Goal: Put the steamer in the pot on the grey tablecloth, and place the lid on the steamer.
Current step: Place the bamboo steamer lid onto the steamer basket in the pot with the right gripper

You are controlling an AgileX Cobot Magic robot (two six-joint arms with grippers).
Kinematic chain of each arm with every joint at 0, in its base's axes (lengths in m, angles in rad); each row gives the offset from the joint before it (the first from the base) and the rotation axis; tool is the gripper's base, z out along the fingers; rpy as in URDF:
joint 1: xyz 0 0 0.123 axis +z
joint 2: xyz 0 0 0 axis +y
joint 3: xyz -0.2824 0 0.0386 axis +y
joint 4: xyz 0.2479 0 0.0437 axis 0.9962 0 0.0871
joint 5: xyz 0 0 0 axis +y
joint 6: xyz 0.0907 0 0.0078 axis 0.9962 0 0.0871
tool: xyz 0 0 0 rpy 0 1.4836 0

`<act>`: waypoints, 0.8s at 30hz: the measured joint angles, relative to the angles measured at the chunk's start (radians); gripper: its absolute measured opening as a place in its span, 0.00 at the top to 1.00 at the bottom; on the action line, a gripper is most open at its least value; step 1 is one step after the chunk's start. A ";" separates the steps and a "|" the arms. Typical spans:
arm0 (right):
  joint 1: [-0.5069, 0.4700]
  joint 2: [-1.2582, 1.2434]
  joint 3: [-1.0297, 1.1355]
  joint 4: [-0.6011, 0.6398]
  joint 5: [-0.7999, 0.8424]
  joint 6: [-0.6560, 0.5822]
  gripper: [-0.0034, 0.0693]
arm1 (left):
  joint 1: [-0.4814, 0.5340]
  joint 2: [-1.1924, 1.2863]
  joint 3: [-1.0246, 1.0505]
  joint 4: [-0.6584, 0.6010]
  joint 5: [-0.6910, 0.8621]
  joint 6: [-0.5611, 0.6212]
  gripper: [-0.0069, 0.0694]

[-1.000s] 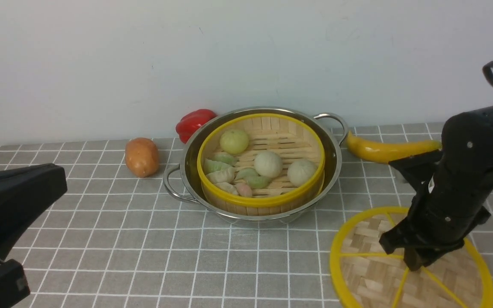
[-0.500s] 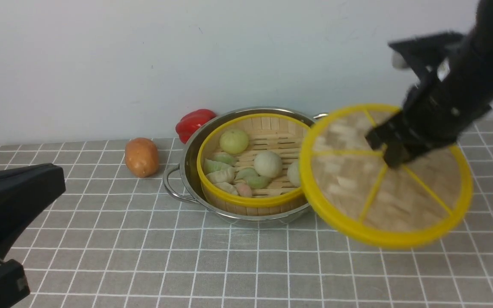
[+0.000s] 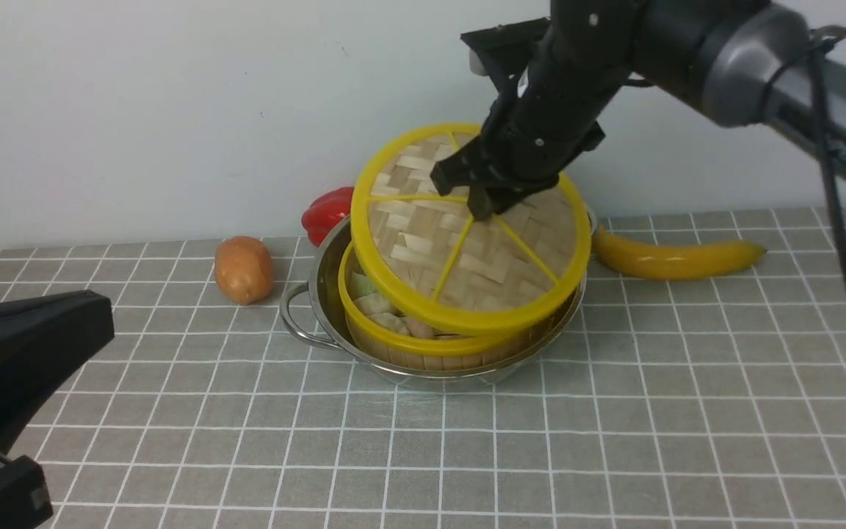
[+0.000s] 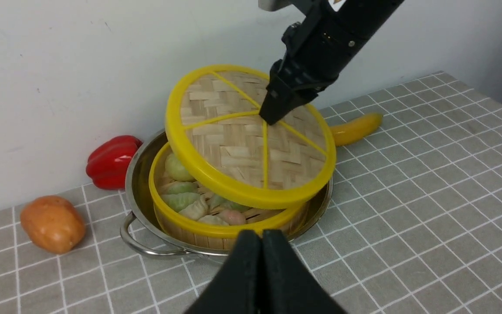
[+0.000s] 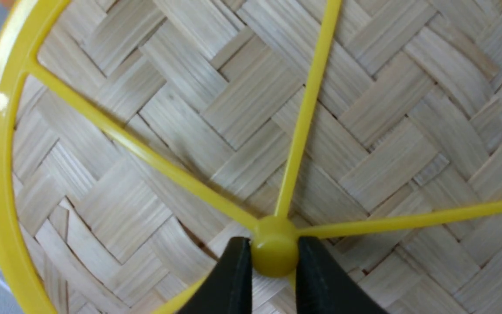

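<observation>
The shiny pot (image 3: 318, 288) stands on the grey tablecloth (image 3: 614, 411) with the bamboo steamer (image 3: 393, 344) inside it, dumplings and buns on its slats. My right gripper (image 3: 480, 209) is shut on the small yellow centre knob (image 5: 274, 250) of the woven lid (image 3: 423, 242). The lid hangs tilted over the steamer, its near edge low by the steamer's rim; whether they touch I cannot tell. In the left wrist view the lid (image 4: 233, 144) covers most of the steamer (image 4: 177, 222). My left gripper (image 4: 262, 235) is shut and empty, near the table's front left, in front of the pot.
A red pepper (image 3: 331, 209) lies behind the pot against the wall. An orange-brown potato (image 3: 244, 269) sits left of the pot and a banana (image 3: 676, 258) lies to its right. The right arm reaches in from the upper right.
My right gripper has lifted the lid off the cloth at the front right and carried it left and back to over the steamer. The left arm has not moved.
</observation>
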 joint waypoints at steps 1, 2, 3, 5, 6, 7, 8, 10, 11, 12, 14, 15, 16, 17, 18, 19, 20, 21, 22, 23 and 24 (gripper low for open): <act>0.000 0.011 -0.012 0.003 0.000 0.000 0.76 | 0.000 0.000 0.000 0.000 0.003 0.001 0.94; 0.000 0.021 -0.020 0.006 0.000 0.000 0.76 | 0.000 0.000 0.000 0.001 0.006 0.001 0.94; 0.000 0.023 -0.021 0.006 0.001 0.000 0.76 | 0.000 0.000 0.000 0.001 0.006 0.001 0.94; 0.000 0.038 -0.027 0.006 0.001 0.000 0.76 | 0.000 0.000 0.000 0.001 0.013 0.001 0.94; 0.000 0.047 -0.031 0.006 0.002 0.000 0.76 | 0.000 0.000 0.000 0.001 0.016 0.001 0.94; 0.000 0.049 -0.032 0.007 0.002 0.000 0.76 | 0.000 0.000 0.000 0.001 0.016 0.001 0.94; 0.000 0.061 -0.039 0.007 0.003 -0.001 0.76 | 0.000 0.000 0.000 0.002 0.019 0.001 0.94; 0.000 0.075 -0.049 0.008 0.004 -0.002 0.76 | 0.000 0.000 0.000 0.002 0.019 0.001 0.94; 0.000 0.093 -0.062 0.009 0.004 -0.004 0.76 | 0.000 0.000 0.000 0.002 0.019 0.001 0.94; 0.000 0.098 -0.066 0.009 0.004 -0.008 0.76 | 0.000 0.000 0.000 0.002 0.019 0.001 0.94; 0.000 0.109 -0.075 0.013 0.004 -0.019 0.76 | 0.000 0.000 0.000 0.002 0.019 0.001 0.94; 0.000 0.111 -0.078 0.017 0.004 -0.025 0.76 | 0.000 0.000 0.000 0.002 0.019 0.001 0.94; 0.000 0.115 -0.080 0.024 0.004 -0.029 0.76 | 0.000 0.000 0.000 0.002 0.019 0.001 0.94; 0.000 0.116 -0.081 0.032 0.004 -0.037 0.76 | 0.000 0.000 0.000 0.003 0.019 0.001 0.94; 0.000 0.117 -0.081 0.039 0.004 -0.044 0.76 | 0.000 0.000 0.000 0.003 0.019 0.001 0.94; 0.000 0.118 -0.081 0.045 0.004 -0.049 0.76 | 0.000 0.000 0.000 0.003 0.019 0.001 0.94; 0.000 0.122 -0.082 0.053 0.004 -0.054 0.76 | 0.000 0.000 0.000 0.003 0.019 0.001 0.94; 0.000 0.125 -0.083 0.059 0.004 -0.060 0.76 | 0.000 0.000 0.000 0.003 0.019 0.001 0.94; 0.000 0.128 -0.083 0.063 0.004 -0.067 0.76 | 0.000 0.000 0.000 0.003 0.019 0.001 0.94; 0.000 0.132 -0.083 0.065 0.004 -0.072 0.76 | 0.000 0.000 0.000 0.003 0.019 0.001 0.94; 0.000 0.135 -0.083 0.067 0.004 -0.077 0.76 | 0.000 0.000 0.000 0.003 0.019 0.001 0.94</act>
